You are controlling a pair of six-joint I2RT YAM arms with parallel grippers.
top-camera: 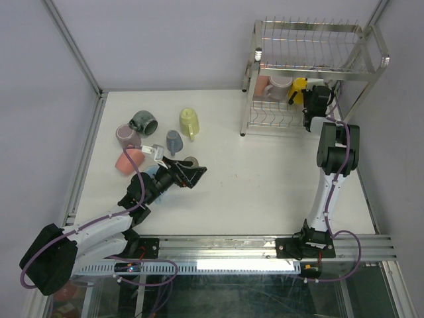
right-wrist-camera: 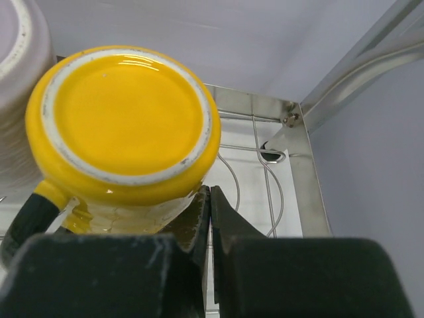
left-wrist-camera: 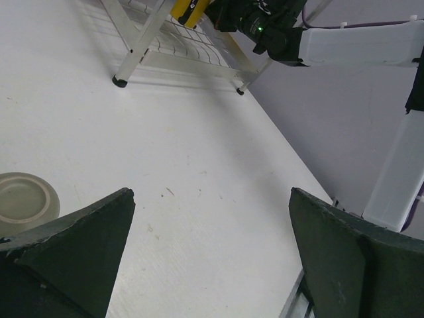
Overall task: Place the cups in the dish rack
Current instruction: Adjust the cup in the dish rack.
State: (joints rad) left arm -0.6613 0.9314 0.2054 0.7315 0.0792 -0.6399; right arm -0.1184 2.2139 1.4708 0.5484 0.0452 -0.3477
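Observation:
The chrome dish rack (top-camera: 344, 69) stands at the far right. On its lower shelf are a pink cup (top-camera: 262, 85), a pale mauve cup (top-camera: 279, 88) and a yellow cup (top-camera: 299, 89). My right gripper (top-camera: 315, 99) sits just right of the yellow cup. In the right wrist view the yellow cup (right-wrist-camera: 126, 132) is bottom-up, and the gripper (right-wrist-camera: 210, 192) is shut on nothing, its left finger against the cup's side. My left gripper (top-camera: 191, 174) is open over the table beside a taupe cup (top-camera: 191, 161). In the left wrist view the gripper (left-wrist-camera: 212, 192) holds nothing, with the taupe cup (left-wrist-camera: 23, 199) at left.
Loose cups lie at the left of the table: dark grey-green (top-camera: 142, 121), pale yellow-green (top-camera: 190, 122), mauve (top-camera: 127, 137), grey-blue (top-camera: 174, 140), salmon pink (top-camera: 130, 160). The pale mauve cup's edge (right-wrist-camera: 20, 79) shows left of the yellow one. Walls enclose the table on three sides.

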